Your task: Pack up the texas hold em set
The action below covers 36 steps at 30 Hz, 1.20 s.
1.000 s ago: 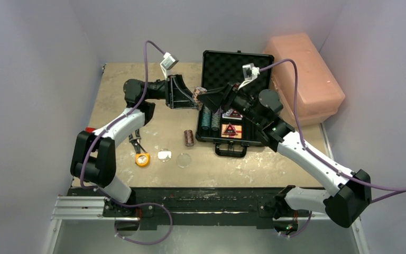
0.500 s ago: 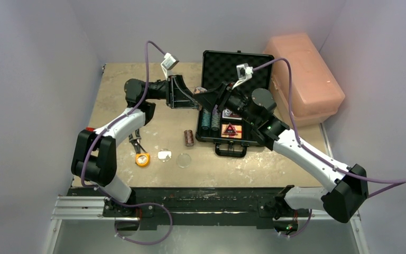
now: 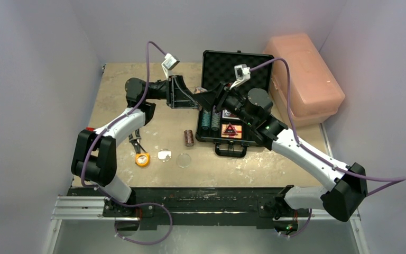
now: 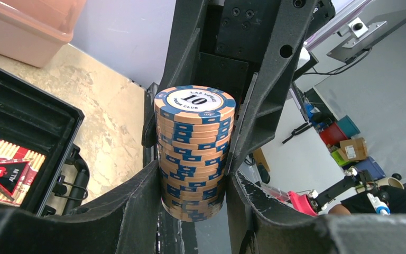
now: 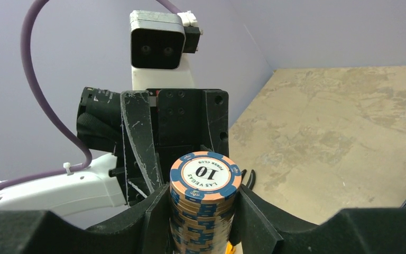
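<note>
You have both grippers on one chip stack (image 4: pixel 193 159), orange with blue edge marks and a "10" on the top chip. They meet in the air above the left edge of the open briefcase (image 3: pixel 227 63).

The left gripper (image 4: pixel 193 185) is clenched on the stack, with both fingers pressed against its sides. The right gripper (image 5: pixel 203 211) is still closing on the same stack, fingers on either side. In each wrist view the other gripper's fingers also flank the stack.

The briefcase lies open on the table (image 3: pixel 137 106) with its foam lid standing up at the back. Inside it, teal chips (image 3: pixel 206 119) sit in the left slots. A card deck (image 3: pixel 231 130) with a red triangle lies just right of them.

Out on the table, brown chips (image 3: pixel 188 137) lie on their side left of the case handle. Two clear discs (image 3: pixel 164 155) lie nearer the arm bases, with a tape measure (image 3: pixel 142 159) just left of them. A pink box (image 3: pixel 306 74) sits right of the briefcase.
</note>
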Motion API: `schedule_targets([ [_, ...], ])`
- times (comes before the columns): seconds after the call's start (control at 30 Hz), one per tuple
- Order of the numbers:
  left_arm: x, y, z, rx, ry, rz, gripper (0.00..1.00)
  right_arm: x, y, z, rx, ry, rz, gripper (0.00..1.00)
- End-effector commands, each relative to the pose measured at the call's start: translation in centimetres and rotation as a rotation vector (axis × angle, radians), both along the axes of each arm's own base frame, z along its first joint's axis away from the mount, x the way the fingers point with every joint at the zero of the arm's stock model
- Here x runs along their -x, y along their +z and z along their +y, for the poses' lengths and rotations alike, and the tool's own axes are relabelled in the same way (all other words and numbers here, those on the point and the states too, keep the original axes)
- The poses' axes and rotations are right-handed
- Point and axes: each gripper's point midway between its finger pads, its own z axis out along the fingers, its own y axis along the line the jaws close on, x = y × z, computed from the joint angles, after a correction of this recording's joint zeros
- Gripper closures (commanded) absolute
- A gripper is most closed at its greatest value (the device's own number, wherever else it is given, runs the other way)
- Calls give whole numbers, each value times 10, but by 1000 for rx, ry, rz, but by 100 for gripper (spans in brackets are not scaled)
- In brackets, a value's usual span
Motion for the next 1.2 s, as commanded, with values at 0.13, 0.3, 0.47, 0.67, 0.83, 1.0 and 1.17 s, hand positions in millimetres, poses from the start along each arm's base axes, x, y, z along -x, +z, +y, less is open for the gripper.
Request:
schedule_targets([
  [0.13, -4, 13, -1, 34, 27, -94, 100, -5, 16, -4, -1, -45, -28, 64],
  [0.3, -6, 11, -1, 27, 32, -85, 100, -5, 13, -4, 3, -48, -20, 83],
  [0.47, -15, 3, -1, -2, 62, -41, 99, -4, 12, -7, 0, -56, -17, 100],
  [0.67, -27, -7, 2, -35, 121, -1, 68, -2, 15, -12, -2, -71, -22, 100],
  [0.83, -30, -14, 4, -72, 152, -7, 31, -3, 18, -14, -2, -81, -26, 100],
  [1.0, -32, -19, 4, -95, 164, 4, 3, -3, 23, -17, 1, -97, -32, 100],
  [1.17, -36, -25, 5, -126, 186, 7, 0, -7, 25, -28, 39, -150, -29, 100],
])
